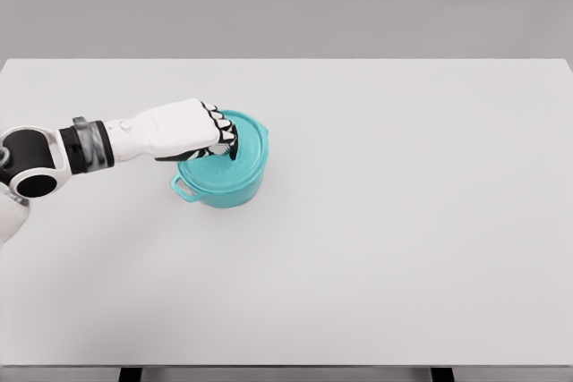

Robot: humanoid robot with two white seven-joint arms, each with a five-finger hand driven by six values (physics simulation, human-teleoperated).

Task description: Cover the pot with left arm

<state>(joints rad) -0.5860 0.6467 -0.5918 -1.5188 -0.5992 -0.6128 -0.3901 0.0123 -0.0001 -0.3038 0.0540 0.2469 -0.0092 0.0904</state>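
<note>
Count: one teal pot (219, 183), one teal lid (248, 139), one arm in view. Pot sits on the white tabletop (403, 221), left of centre, a small loop handle on its lower-left side. Lid lies on top of pot, appears seated on the rim; exact fit not resolvable. Left arm enters from the left edge, forearm roughly level, pointing right. Left hand (192, 129) over the lid's left half, knuckles up, fingers (218, 124) curled down and closed around the lid's centre knob, mostly hidden by them. Right arm out of frame
</note>
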